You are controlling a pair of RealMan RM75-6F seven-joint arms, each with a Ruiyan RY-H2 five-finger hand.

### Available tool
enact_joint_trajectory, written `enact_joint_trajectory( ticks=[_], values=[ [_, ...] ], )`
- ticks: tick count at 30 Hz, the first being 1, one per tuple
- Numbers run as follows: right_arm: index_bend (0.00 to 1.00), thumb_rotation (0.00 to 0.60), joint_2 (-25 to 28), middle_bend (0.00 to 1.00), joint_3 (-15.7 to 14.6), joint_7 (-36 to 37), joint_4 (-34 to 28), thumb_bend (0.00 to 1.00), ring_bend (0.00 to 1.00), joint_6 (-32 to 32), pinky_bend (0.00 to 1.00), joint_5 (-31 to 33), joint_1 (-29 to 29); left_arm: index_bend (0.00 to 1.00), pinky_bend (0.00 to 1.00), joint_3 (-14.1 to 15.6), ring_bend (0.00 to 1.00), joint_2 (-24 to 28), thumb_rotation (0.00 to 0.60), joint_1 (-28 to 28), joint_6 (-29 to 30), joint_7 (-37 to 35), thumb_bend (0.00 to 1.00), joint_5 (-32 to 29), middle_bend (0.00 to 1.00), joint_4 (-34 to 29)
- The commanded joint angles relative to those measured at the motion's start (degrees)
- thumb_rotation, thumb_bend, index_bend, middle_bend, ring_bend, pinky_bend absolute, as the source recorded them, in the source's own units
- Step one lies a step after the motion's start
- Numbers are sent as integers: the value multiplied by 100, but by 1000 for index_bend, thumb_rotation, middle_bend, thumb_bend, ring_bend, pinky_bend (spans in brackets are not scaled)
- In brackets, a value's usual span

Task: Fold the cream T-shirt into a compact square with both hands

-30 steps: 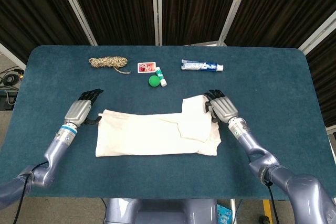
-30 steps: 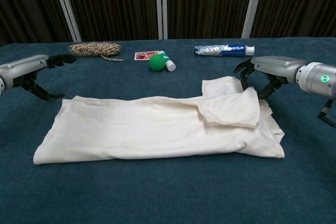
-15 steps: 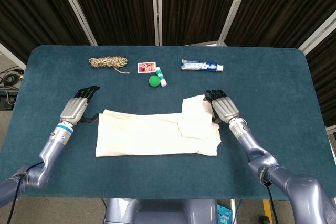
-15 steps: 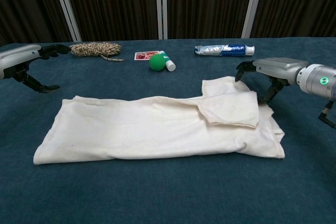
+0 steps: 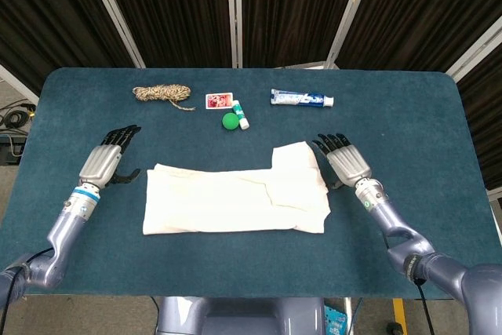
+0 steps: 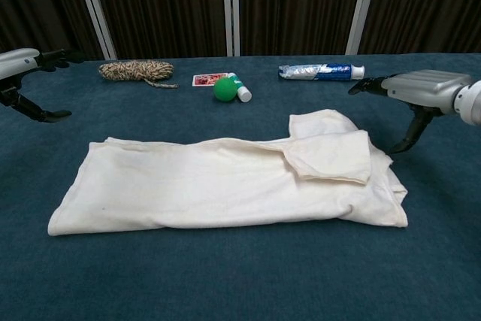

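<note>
The cream T-shirt [image 5: 235, 200] [image 6: 218, 182] lies flat as a long band across the middle of the blue table, with a sleeve flap [image 6: 331, 157] folded over its right end. My left hand [image 5: 103, 161] [image 6: 21, 65] hovers open just off the shirt's left end, holding nothing. My right hand [image 5: 346, 161] [image 6: 421, 89] hovers open beside the shirt's right end, fingers spread, clear of the cloth.
At the back of the table [image 5: 408, 107] lie a coil of rope [image 5: 162, 94], a small card [image 5: 219, 100], a green ball [image 5: 230, 121], a white stick [image 5: 241, 116] and a toothpaste tube [image 5: 302, 98]. Dark curtains stand behind.
Both hands have drawn outward and away from the shirt ends. The right hand has moved clear of the sleeve flap and its fingers have spread. The shirt lies still.
</note>
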Motion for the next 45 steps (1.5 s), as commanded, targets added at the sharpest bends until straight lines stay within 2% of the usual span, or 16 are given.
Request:
enact_joint_trajectory(
  ticks=[1, 3, 5, 7, 9, 12, 15, 20, 22, 26, 31, 37, 45],
  values=[
    [0, 600, 557, 0, -178, -474, -554, 0, 0, 206, 0, -117, -187, 0, 0, -30, 0, 182, 600, 126, 187, 118, 367, -51, 0, -261],
    [0, 600, 750, 0, -226, -641, -734, 0, 0, 282, 0, -167, -233, 0, 0, -28, 0, 302, 600, 199, 283, 212, 366, -76, 0, -423],
    [0, 600, 947, 0, -211, -764, -928, 0, 0, 311, 0, -132, -263, 0, 0, -18, 0, 465, 600, 309, 428, 420, 300, -129, 0, -638],
    [0, 600, 1077, 0, -133, -812, -1054, 0, 0, 242, 0, -5, -248, 0, 0, -6, 0, 611, 600, 428, 600, 669, 102, -192, 0, -844],
    [0, 600, 1179, 0, 7, -819, -1155, 0, 0, 97, 0, 218, -196, 0, 0, 11, 0, 773, 600, 590, 849, 1003, 6, -278, 0, -1098],
    [0, 600, 1285, 0, 307, -842, -1260, 0, 0, -353, 0, 757, -3, 0, 0, 61, 0, 1112, 600, 904, 1281, 1656, 0, -479, 0, -1747],
    [0, 600, 1246, 0, 495, -877, -1158, 0, 0, -663, 0, 1119, 167, 0, 0, 108, 0, 1333, 600, 1100, 1501, 2031, 0, -645, 0, -2132],
    [12, 600, 916, 0, 780, -786, -606, 0, 0, -1272, 0, 1633, 578, 0, 0, 156, 0, 1647, 600, 1410, 1909, 2589, 0, -901, 0, -2729],
    [52, 600, 739, 0, 856, -714, -347, 6, 0, -1480, 0, 1735, 744, 0, 0, 159, 0, 1701, 600, 1489, 2005, 2664, 0, -951, 0, -2833],
    [164, 600, 395, 0, 956, -566, 86, 82, 0, -1812, 0, 1815, 1034, 0, 0, 155, 0, 1758, 600, 1553, 2060, 2743, 0, -1001, 0, -2887],
    [311, 600, -534, 0, 1031, -352, 1208, 210, 0, -2307, 0, 1815, 1568, 0, 0, 93, 0, 1753, 600, 1547, 1989, 2745, 0, -1074, 0, -2733],
    [380, 600, -1086, 0, 1007, -44, 1954, 282, 0, -2537, 0, 1618, 1787, 0, 0, 61, 0, 1709, 600, 1526, 1850, 2688, 0, -1143, 0, -2601],
    [428, 600, -1414, 0, 881, 504, 2353, 321, 0, -2672, 0, 1184, 1851, 0, 0, 46, 0, 1630, 600, 1490, 1681, 2664, 0, -1202, 0, -2469]
  ],
)
